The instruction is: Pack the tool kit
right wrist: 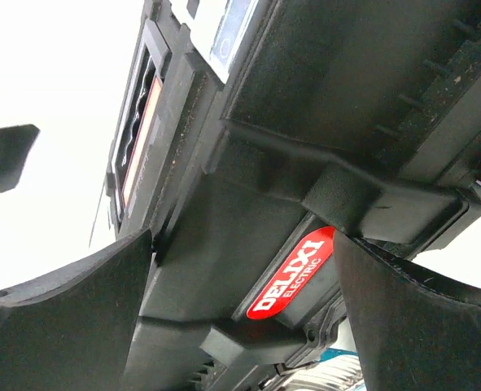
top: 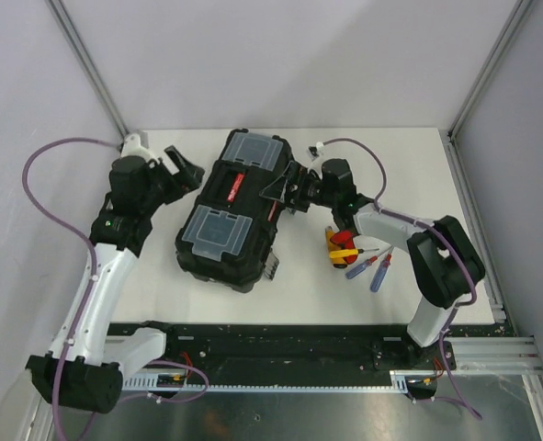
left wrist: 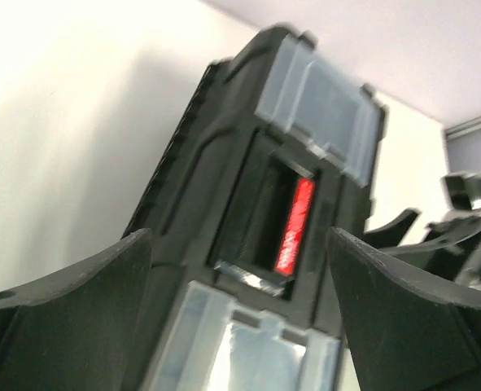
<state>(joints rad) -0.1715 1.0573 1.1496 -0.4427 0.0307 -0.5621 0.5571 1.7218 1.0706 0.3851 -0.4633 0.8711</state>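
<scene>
Left pincer: we see the left gripper spread wide, its fingers well apart and pinching nothing.
Left pincer's contact: it sits just beside the far left edge of the toolbox; we cannot tell whether it touches.
Right pincer: the right gripper is also spread wide, right up against the toolbox's right side wall.
Right pincer's hold: the wall and its red label fill the gap between the fingers; we see no grip on it.
Toolbox: lid down, angled in the middle of the white table, between the two arms.
Screwdrivers: we find them lying on the table to the right of the toolbox, under the right arm.
</scene>
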